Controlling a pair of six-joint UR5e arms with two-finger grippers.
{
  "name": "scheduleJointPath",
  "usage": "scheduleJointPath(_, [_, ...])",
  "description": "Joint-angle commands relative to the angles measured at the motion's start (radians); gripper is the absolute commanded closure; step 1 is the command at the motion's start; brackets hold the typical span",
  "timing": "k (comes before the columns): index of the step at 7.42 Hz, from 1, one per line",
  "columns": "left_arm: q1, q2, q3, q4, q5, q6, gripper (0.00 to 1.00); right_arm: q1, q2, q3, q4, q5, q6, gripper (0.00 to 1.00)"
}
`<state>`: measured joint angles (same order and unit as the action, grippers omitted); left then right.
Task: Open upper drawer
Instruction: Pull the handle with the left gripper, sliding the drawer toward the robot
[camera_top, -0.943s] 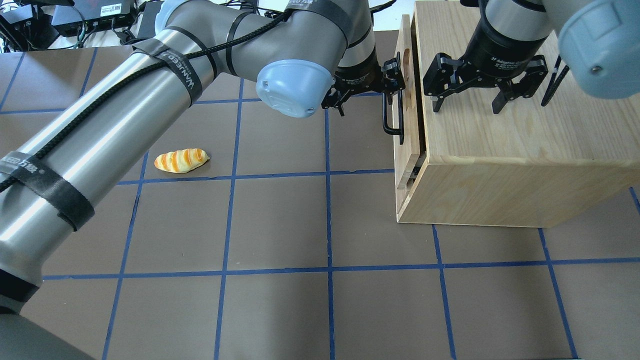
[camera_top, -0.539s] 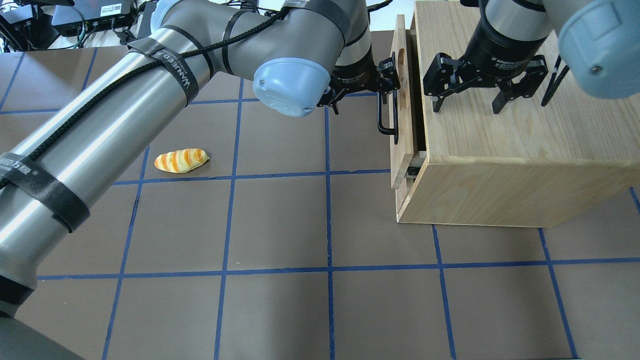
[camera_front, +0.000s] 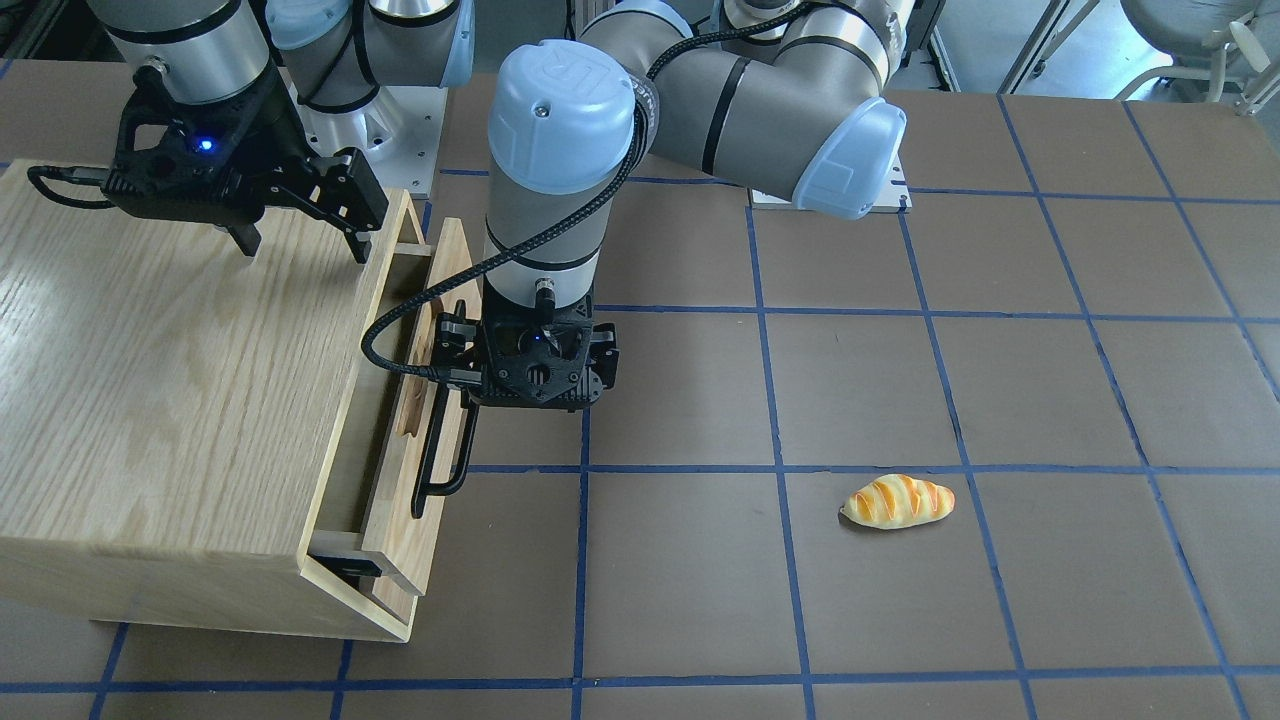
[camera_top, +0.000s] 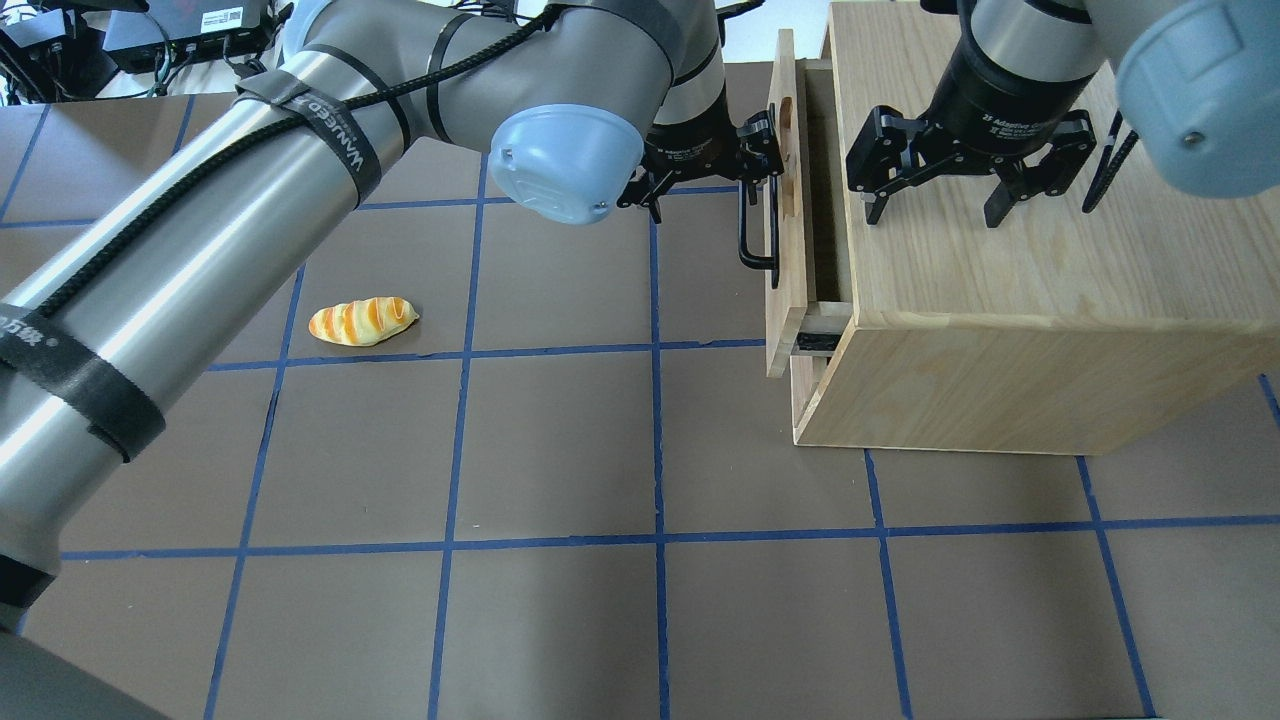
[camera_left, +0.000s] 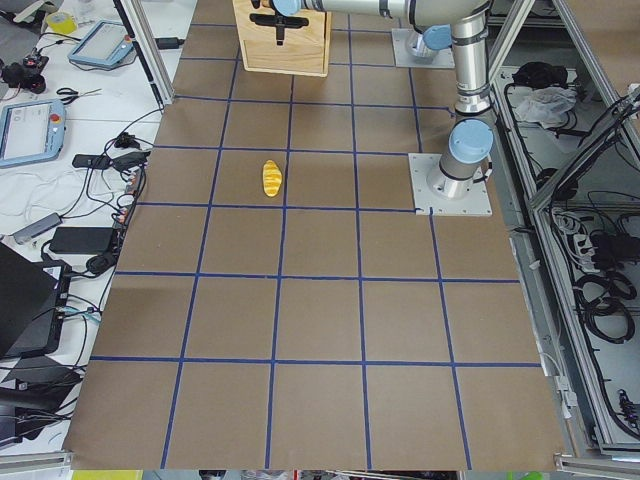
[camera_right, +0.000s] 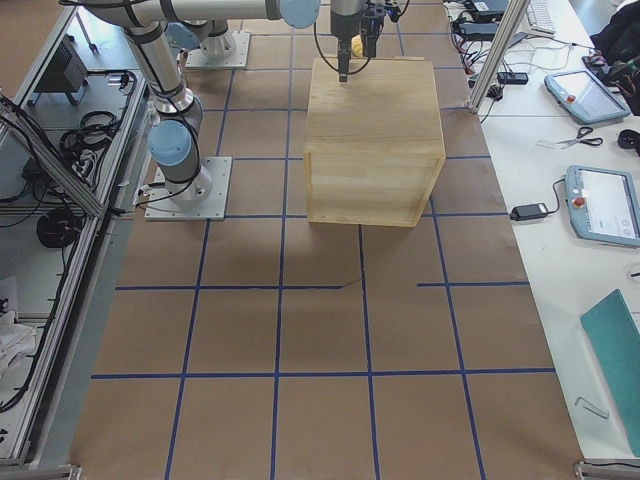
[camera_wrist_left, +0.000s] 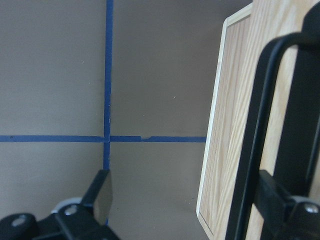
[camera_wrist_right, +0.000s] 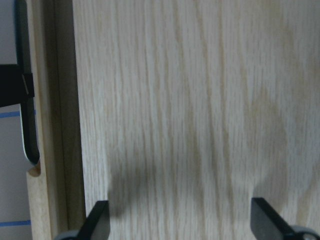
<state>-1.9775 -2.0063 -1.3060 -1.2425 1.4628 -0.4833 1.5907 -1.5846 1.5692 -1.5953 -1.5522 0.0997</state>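
**A:** Where was the upper drawer (camera_top: 790, 300) just then?

**B:** Partway out of the cabinet (camera_top: 1050, 270). Its front panel stood off the box with a dark gap behind it, and its handle (camera_top: 744, 235) faced the open table (camera_top: 560, 450).

**A:** Did the left gripper (camera_wrist_left: 187, 187) have that handle pinched?

**B:** No, it was hooked. The jaws stood wide. In the wrist view one finger (camera_wrist_left: 277, 202) sat between the black bar and the oak panel, and the other hung over the table, touching nothing.

**A:** So what did a good pull call for?

**B:** I'd say a straight, level draw away from the cabinet, in line with the runners. With only one finger behind the bar, any drift sideways could have let it slide along the bar. Any tilt of the wrist could have let the bar slip off the fingertip. The hook also sat at one end of the handle, so a slow, even pull seemed the best guard against the drawer skewing and binding.

**A:** And the right gripper (camera_top: 933, 218)?

**B:** It was over the cabinet top, near the edge above the drawer, jaws spread wide and holding nothing. I couldn't tell whether its tips actually pressed on the wood. If they did, that would have helped stop the box from sliding along with the pull.

**A:** Was anything in the way?

**B:** There was a bread roll (camera_top: 362, 321) on the table, well apart from the drawer front.
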Motion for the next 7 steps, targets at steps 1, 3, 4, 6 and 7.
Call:
scheduleJointPath(1, [0.031, 0.015, -0.001, -0.026, 0.001, 0.038, 0.00, 0.000, 0.000, 0.000, 0.000, 0.000, 0.000, 0.00])
scheduleJointPath(3, [0.034, 0.018, -0.002, -0.031, 0.034, 0.045, 0.00, 0.000, 0.000, 0.000, 0.000, 0.001, 0.000, 0.00])
scheduleJointPath(4, [0.037, 0.018, -0.002, -0.037, 0.034, 0.046, 0.00, 0.000, 0.000, 0.000, 0.000, 0.000, 0.000, 0.00])
scheduleJointPath(6, [0.057, 0.021, -0.001, -0.041, 0.034, 0.078, 0.00, 0.000, 0.000, 0.000, 0.000, 0.000, 0.000, 0.00])
scheduleJointPath(7, [0.069, 0.024, -0.001, -0.048, 0.034, 0.083, 0.00, 0.000, 0.000, 0.000, 0.000, 0.000, 0.000, 0.00])
